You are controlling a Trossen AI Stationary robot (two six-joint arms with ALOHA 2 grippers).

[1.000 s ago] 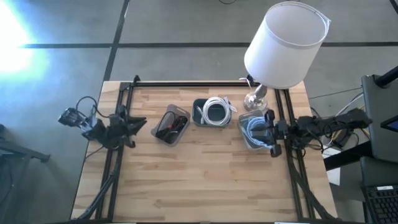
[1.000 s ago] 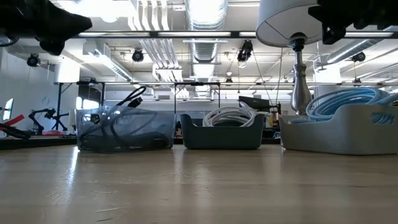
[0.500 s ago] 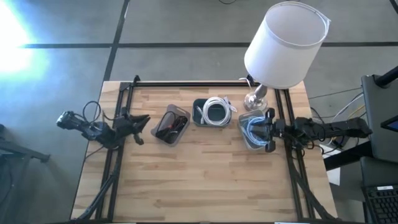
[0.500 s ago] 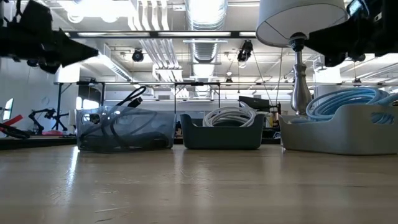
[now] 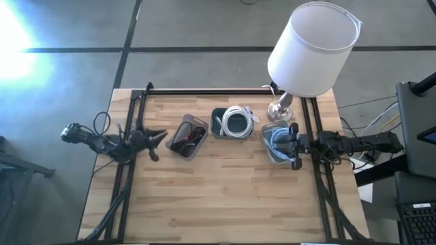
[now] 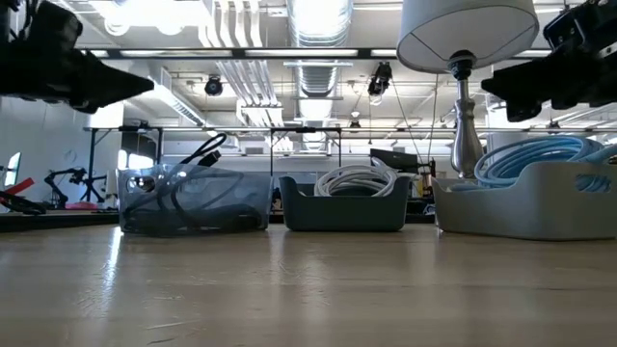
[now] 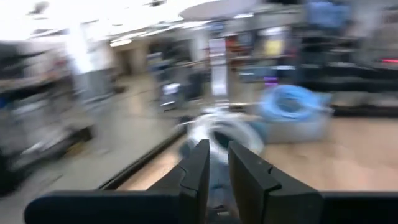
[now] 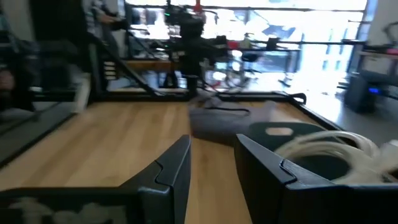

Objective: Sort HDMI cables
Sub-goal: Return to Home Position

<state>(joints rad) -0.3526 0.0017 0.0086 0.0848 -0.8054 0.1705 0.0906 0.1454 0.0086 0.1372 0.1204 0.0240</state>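
Three bins stand in a row at the table's middle. A clear bin (image 5: 187, 138) (image 6: 193, 202) holds thin black cables. A dark bin (image 5: 219, 129) (image 6: 342, 210) holds a white coil (image 5: 238, 114) (image 6: 355, 179). A grey bin (image 5: 267, 151) (image 6: 525, 212) holds light-blue coils (image 5: 276, 139) (image 6: 540, 154). My left gripper (image 5: 161, 139) (image 7: 217, 158) hangs in the air left of the clear bin, level, pointing right, open by a narrow gap and empty. My right gripper (image 5: 291, 145) (image 8: 211, 155) hovers at the grey bin's right edge, pointing left, open and empty.
A lamp with a white shade (image 5: 313, 47) stands on its metal base (image 5: 279, 109) at the table's far edge, just behind the grey bin; its stem (image 6: 468, 125) rises beside the blue coils. Bare wood (image 5: 225, 197) stretches across the near half. Black frame rails (image 5: 129, 177) run along both sides.
Both arms have stretched out and come lower. The left gripper has moved right, toward the clear bin, and levelled out. The right gripper has dropped toward the grey bin and levelled, keeping its place at that bin's right edge. The bins and cables have stayed put.
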